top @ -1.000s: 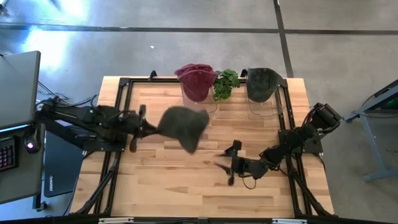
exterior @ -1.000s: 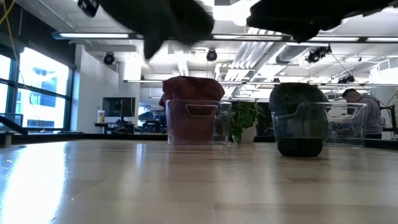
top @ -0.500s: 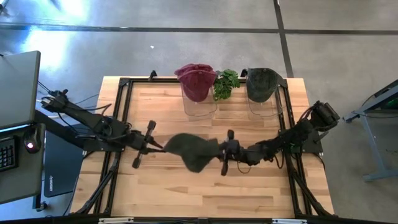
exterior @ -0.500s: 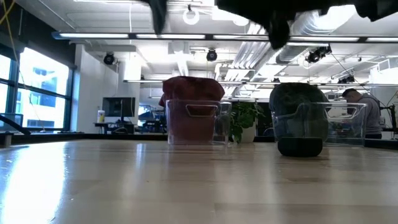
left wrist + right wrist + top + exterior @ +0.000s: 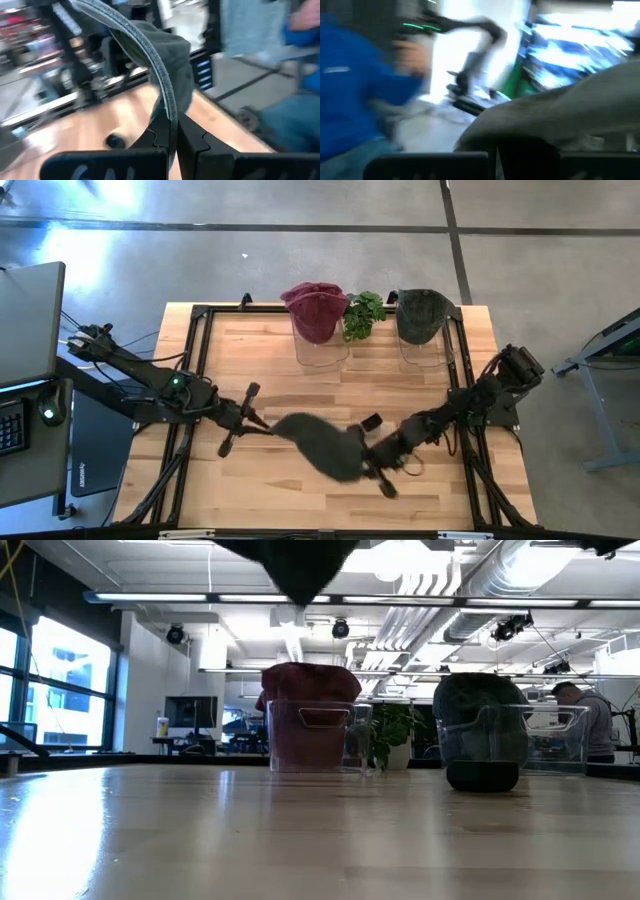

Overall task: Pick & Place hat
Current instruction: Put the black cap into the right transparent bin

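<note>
— Spanning most of the high view, a wooden table [image 5: 280, 490] is seen, with a black frame [image 5: 196, 320] laid along its edges; what is carried above it?

— A grey hat [image 5: 322, 444] is held in the air over the near middle of the table, between the two arms; it is gripped from both sides.

— How is it gripped on the left?

— The left gripper [image 5: 262, 422] is closed on the hat's brim; in the left wrist view the brim [image 5: 150, 60] is seen pinched edge-on between the two dark fingers [image 5: 159, 136].

— And on the right?

— The right gripper [image 5: 368, 460] is closed on the opposite side of the hat; in the right wrist view the cloth [image 5: 555, 115] is seen lying over the fingers, though that view is blurred.

— What is placed at the far edge?

— Two clear bins are set there; the left bin [image 5: 320, 345] is topped by a maroon hat [image 5: 316, 306]; the right bin [image 5: 424, 352] is topped by a dark green hat [image 5: 420, 310]; a small green plant [image 5: 364, 314] is placed between them.

— Is anything seen beyond the table?

— A person in a blue sleeve [image 5: 355, 85] is seen, blurred, in the right wrist view.
</note>
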Controlling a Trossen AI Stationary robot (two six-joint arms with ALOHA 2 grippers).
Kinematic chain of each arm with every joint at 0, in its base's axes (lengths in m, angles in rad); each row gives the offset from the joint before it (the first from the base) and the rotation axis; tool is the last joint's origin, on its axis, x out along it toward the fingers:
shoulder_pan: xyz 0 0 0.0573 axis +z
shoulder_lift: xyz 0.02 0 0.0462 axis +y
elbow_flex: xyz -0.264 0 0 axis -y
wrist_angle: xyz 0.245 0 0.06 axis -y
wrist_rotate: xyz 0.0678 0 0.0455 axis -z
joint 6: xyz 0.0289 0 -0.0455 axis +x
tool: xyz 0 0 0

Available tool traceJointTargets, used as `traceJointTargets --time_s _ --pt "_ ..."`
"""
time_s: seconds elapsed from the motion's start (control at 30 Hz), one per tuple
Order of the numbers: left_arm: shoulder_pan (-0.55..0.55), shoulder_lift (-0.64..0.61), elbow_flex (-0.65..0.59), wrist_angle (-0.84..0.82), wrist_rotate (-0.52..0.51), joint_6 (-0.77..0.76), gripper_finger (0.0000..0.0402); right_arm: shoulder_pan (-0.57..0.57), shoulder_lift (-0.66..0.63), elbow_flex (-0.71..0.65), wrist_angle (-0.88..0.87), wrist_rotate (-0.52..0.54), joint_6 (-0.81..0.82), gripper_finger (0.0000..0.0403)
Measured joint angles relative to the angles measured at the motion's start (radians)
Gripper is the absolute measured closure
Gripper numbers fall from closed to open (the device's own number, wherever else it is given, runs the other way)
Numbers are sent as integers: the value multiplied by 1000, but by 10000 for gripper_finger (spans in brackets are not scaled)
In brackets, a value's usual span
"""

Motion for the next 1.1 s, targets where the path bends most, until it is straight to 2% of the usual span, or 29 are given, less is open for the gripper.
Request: traceJointTargets --time_s 0.07,0.13,0.23,0.37,0.43,0.5,0.67,0.73,0.8,0.9,1.1 --pt "-1 0 1 2 61 -2 401 20 -1 -22 78 -100 -53 398" --pt "-1 -7 1 6 96 -2 401 34 -1 -40 135 -88 -56 400" --pt "0 -19 1 12 128 -1 401 41 -4 -55 117 82 -24 400" --pt "0 -18 1 11 130 -1 401 25 -4 -60 -17 421 59 398" --pt "0 -18 1 23 129 5 401 6 1 -60 -38 484 96 401" --pt "0 -19 1 25 115 10 401 -9 13 -60 14 452 98 400" --pt "0 -16 1 9 -8 13 401 -6 73 -57 306 256 43 401" --pt "1 -1 1 19 -38 16 401 -2 98 -56 389 228 40 401" --pt "1 23 1 29 -50 42 401 -1 116 -53 405 190 49 400" --pt "0 64 1 66 -62 90 401 -9 127 -41 405 71 51 401" --pt "0 103 1 136 -31 171 401 -10 94 -44 322 9 54 398"
